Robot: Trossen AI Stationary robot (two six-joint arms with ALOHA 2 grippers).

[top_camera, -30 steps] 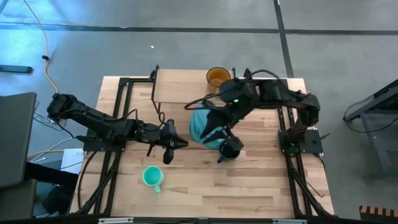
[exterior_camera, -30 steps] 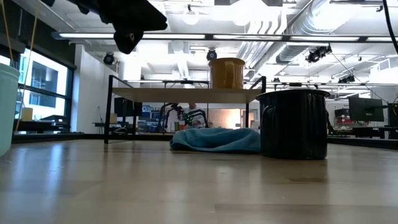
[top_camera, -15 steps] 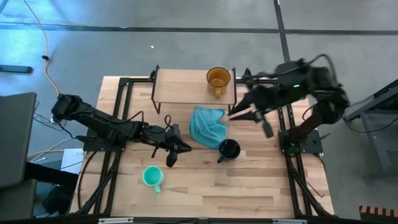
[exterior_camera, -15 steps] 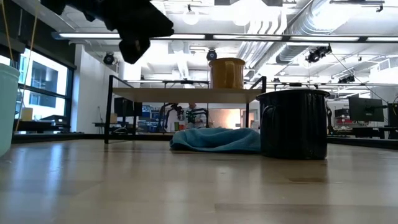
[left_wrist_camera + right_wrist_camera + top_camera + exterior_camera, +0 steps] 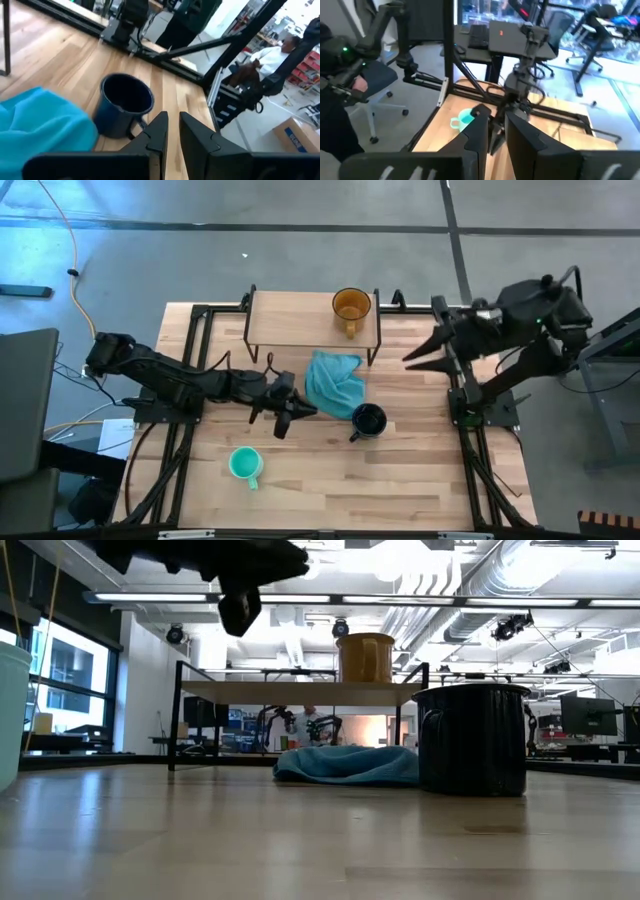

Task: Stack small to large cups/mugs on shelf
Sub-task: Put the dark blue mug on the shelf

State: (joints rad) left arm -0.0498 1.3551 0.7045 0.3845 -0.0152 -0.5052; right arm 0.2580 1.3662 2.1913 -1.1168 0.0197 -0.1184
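Navy mug beside left claw

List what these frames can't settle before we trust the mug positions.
- Teal mug: low view's left edge cuts it off, so only a sliver of its wall shows.
- Navy mug: its lower left edge is hidden by the blue cloth in the left wrist view.
- Amber mug: contents unreadable, too small in the high view.
- Left gripper: fingertips unclear in the low view, silhouetted against ceiling lights.
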